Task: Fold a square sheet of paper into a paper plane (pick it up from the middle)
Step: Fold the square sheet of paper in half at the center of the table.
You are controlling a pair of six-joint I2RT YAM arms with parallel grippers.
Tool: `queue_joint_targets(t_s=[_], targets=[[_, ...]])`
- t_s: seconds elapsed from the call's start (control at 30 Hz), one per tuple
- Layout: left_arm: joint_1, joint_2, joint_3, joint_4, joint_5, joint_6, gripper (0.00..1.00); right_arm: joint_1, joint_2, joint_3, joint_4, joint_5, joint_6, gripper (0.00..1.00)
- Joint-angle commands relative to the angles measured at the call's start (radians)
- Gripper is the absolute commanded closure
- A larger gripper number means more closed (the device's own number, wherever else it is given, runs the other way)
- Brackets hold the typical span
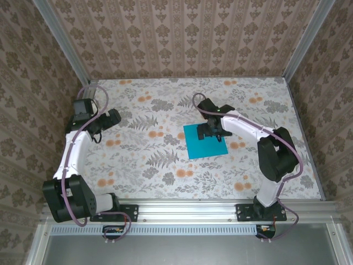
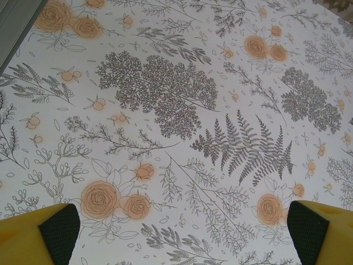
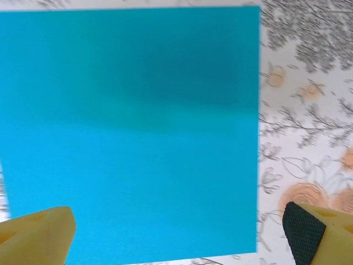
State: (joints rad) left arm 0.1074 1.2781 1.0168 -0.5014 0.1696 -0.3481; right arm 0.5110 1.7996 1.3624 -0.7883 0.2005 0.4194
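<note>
The square sheet of paper (image 1: 205, 142) lies flat and unfolded on the floral table, a little right of centre; it is bright turquoise-blue. My right gripper (image 1: 212, 131) hovers over its far edge with jaws wide apart. In the right wrist view the square sheet of paper (image 3: 129, 132) spreads below, with the right gripper (image 3: 182, 234) open above it and nothing between its yellow fingers (image 3: 44, 232). My left gripper (image 1: 98, 131) stands at the far left, well away from the paper. In the left wrist view the left gripper (image 2: 185, 229) is open over bare tablecloth.
The table (image 1: 143, 165) carries a floral cloth and is walled in by patterned panels at the back and sides. A metal rail (image 1: 187, 208) with both arm bases runs along the near edge.
</note>
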Motion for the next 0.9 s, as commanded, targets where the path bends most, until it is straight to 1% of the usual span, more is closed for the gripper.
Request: queue_joint_targets(t_s=[0.0,0.17,0.37,0.57,0.87], targets=[[-0.01,-0.016,0.02,0.0,0.028,0.009,0.0,-0.002,0.078,0.077,-0.045,-0.072,-0.011,0.0],[-0.024,0.0,0.019,0.014,0.054,0.024,0.0,-0.012,0.168,0.146,-0.069,-0.097,-0.048,0.0],[-0.04,0.026,0.026,0.01,0.053,0.035,0.0,-0.017,0.261,0.202,-0.103,-0.109,-0.06,0.0],[-0.047,0.035,0.026,0.006,0.045,0.037,0.0,-0.02,0.299,0.199,-0.113,-0.081,-0.048,0.0],[-0.053,0.04,0.033,-0.012,0.026,0.041,0.0,-0.032,0.353,0.138,-0.081,-0.121,-0.036,0.0]])
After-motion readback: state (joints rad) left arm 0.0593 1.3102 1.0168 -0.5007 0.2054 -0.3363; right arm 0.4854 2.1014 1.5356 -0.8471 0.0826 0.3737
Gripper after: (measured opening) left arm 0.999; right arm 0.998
